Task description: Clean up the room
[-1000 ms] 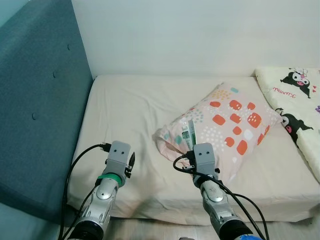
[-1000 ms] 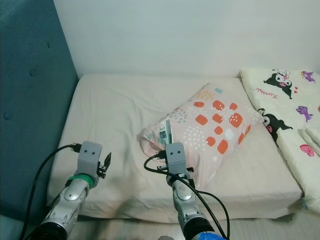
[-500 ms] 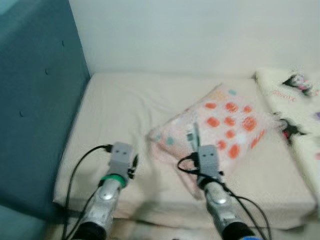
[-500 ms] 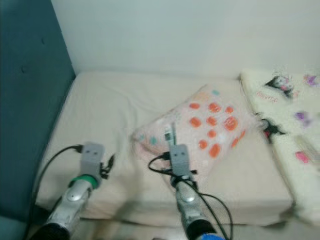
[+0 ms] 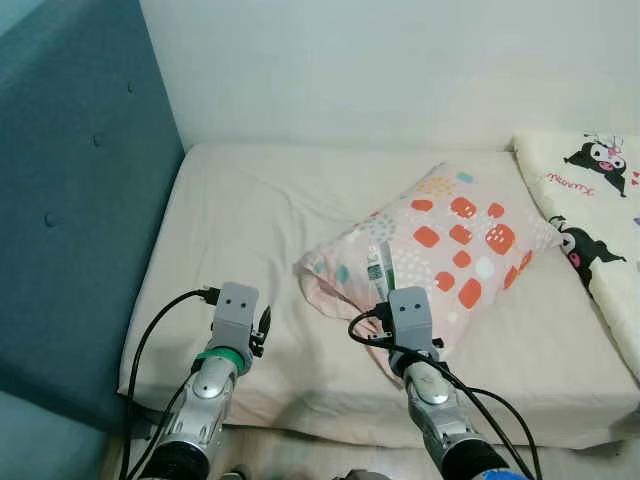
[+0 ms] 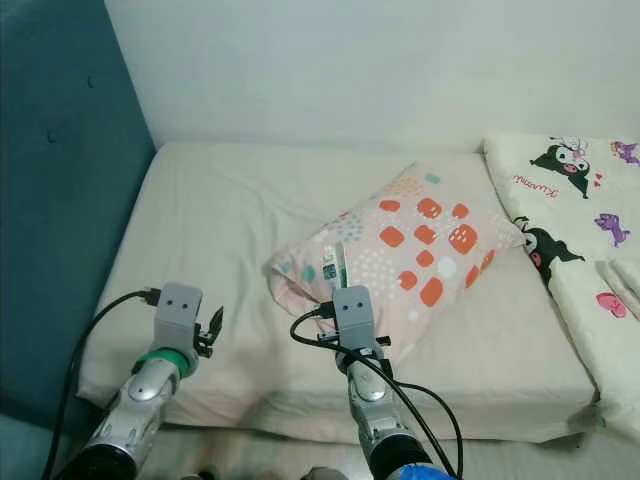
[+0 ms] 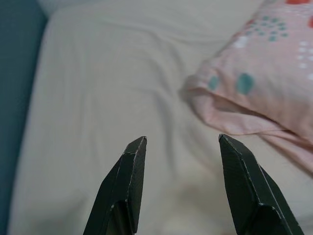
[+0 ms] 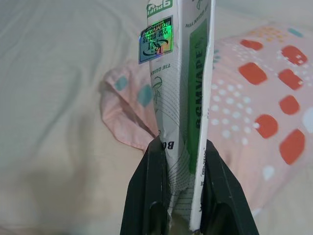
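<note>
**Already gripped: the box sticks forward out of our right pincer, near edge of the bed**

So, we start with the wide beige-sheeted mattress [image 5: 260,220], which runs from the teal padded headboard [image 5: 70,200] on the left to the cream cartoon-print blanket [image 5: 590,190] on the far right. In the middle lies the pink fabric pillow with orange and teal spots [image 5: 450,240], set at a slant, its open end towards the near left.

Our right gripper [image 8: 182,161] is clenched on the flat white-and-green cardboard box [image 8: 183,73], which is held over the near edge of the mattress in front of the pillow. The box's long axis runs straight on from the fingers, away from the wrist, so it lies nearly level, pointing forward over the pillow. We judge that any setting down turns on that axis: the box can be lowered or carried off as it lies.

Our left gripper [image 7: 181,147] is released, fingers spread above bare sheet, the pillow's open end just to its right. It is the free one, though the right arm has the box.
</note>
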{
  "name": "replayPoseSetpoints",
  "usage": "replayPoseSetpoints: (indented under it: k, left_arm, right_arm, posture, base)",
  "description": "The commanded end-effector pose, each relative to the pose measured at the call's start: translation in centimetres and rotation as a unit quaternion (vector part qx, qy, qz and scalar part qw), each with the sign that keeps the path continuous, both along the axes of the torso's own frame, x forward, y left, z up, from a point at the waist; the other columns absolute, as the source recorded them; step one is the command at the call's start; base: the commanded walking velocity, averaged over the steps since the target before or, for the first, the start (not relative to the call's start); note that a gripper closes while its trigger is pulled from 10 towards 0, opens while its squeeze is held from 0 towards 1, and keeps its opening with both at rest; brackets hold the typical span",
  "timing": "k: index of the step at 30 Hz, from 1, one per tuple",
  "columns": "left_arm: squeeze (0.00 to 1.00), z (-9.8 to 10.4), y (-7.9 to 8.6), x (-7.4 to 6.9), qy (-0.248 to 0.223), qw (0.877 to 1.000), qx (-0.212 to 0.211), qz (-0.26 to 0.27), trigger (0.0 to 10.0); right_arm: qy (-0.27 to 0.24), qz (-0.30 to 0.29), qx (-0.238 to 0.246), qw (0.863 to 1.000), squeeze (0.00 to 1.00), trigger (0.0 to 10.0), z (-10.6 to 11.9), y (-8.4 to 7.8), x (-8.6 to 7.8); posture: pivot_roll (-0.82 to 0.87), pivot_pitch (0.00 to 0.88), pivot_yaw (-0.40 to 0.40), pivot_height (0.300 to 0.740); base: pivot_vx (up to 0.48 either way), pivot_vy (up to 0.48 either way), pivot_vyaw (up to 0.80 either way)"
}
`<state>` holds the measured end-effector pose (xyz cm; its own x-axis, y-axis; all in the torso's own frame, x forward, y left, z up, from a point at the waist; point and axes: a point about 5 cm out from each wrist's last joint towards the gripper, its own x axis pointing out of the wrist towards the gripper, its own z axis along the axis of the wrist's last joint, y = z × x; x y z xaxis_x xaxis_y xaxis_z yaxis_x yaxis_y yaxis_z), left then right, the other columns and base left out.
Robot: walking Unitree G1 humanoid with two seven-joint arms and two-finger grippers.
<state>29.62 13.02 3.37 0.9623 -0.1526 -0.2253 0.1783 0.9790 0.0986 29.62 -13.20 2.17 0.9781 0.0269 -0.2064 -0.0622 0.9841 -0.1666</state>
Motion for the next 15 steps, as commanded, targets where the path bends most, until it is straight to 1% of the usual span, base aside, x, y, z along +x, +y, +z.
replayPoseSetpoints:
  k: [1, 6, 15]
  left_arm:
    - [0.00, -0.54, 0.29, -0.41, 0.013, 1.000, 0.005, 0.002, 10.0]
    - [0.00, -0.57, 0.18, -0.42, 0.014, 1.000, 0.008, -0.002, 10.0]
    - [0.00, -0.66, 0.03, -0.57, 0.016, 1.000, 0.013, -0.008, 10.0]
  right_arm:
    - [0.014, 0.005, -0.005, 1.000, 0.00, 10.0, -0.57, 0.23, -0.40]
    - [0.018, 0.005, 0.005, 1.000, 0.00, 10.0, -0.65, 0.38, -0.44]
    - [0.018, 0.005, 0.004, 1.000, 0.00, 10.0, -0.60, 0.44, -0.39]
  posture:
    - [0.01, 0.074, -0.014, 0.740]
    - [0.02, 0.074, -0.014, 0.740]
    - [0.02, 0.074, -0.015, 0.740]
  base:
    - [0.000, 0.000, 0.80]
    - [0.000, 0.000, 0.80]
    - [0.000, 0.000, 0.80]
